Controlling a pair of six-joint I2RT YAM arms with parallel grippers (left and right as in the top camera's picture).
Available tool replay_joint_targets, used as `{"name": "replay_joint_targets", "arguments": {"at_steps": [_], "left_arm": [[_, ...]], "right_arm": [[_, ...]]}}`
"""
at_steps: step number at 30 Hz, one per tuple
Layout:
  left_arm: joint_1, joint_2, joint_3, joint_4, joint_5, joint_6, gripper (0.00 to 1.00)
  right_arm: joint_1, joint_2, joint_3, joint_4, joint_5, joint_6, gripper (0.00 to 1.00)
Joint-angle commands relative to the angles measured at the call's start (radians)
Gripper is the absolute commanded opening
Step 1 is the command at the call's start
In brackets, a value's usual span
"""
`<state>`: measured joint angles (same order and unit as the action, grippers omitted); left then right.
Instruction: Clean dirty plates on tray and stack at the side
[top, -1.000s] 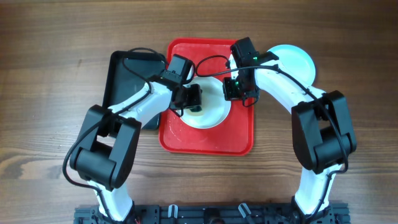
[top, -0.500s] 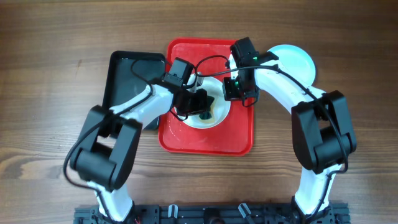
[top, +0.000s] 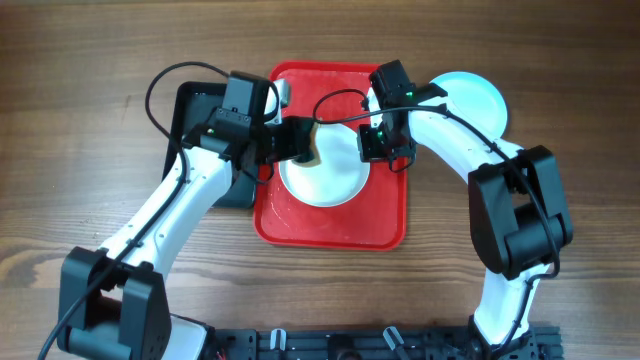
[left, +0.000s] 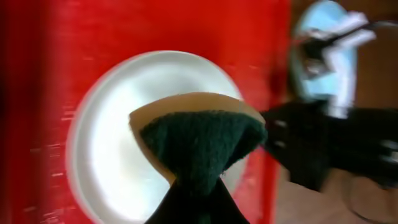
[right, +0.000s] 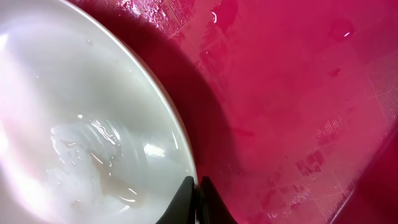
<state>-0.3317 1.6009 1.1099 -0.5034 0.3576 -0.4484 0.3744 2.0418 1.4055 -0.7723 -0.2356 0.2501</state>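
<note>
Red plastic tray (top: 330, 228) on the wooden surface (top: 80, 200) holds one white plate (top: 325, 182), streaked wet; the right jaws pinch its right rim; the left jaws clamp a folded green sponge (left: 202, 142) over its left part; a light blue plate (top: 482, 100) lies just beside the tray; a black tray (top: 195, 125) sits left.

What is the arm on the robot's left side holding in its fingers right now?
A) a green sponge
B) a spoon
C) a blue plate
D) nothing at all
A: the left gripper is shut on a green sponge, held over the white plate.
</note>
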Motion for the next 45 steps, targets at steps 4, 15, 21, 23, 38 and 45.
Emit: {"name": "replay_joint_targets", "arguments": {"at_steps": [4,15,21,23,38,45], "left_arm": [[0.005,-0.002,0.003,-0.04,-0.346,-0.001,0.08],[-0.046,0.002,0.003,-0.032,-0.34,-0.006,0.04],[-0.082,0.03,0.003,0.021,-0.237,-0.009,0.04],[-0.083,0.054,0.003,0.051,-0.168,-0.009,0.04],[-0.049,0.263,0.003,0.336,0.368,-0.034,0.04],[-0.045,0.314,0.003,0.343,0.375,-0.031,0.04]], "right_arm": [[0.021,-0.015,-0.009,0.004,-0.048,0.011,0.04],[0.021,-0.015,-0.009,0.005,-0.048,0.012,0.04],[0.021,-0.015,-0.009,0.005,-0.048,0.011,0.04],[0.021,-0.015,-0.009,0.005,-0.048,0.012,0.04],[0.021,-0.015,-0.009,0.003,-0.048,-0.014,0.04],[0.021,-0.015,-0.009,0.003,-0.048,-0.014,0.04]]}}
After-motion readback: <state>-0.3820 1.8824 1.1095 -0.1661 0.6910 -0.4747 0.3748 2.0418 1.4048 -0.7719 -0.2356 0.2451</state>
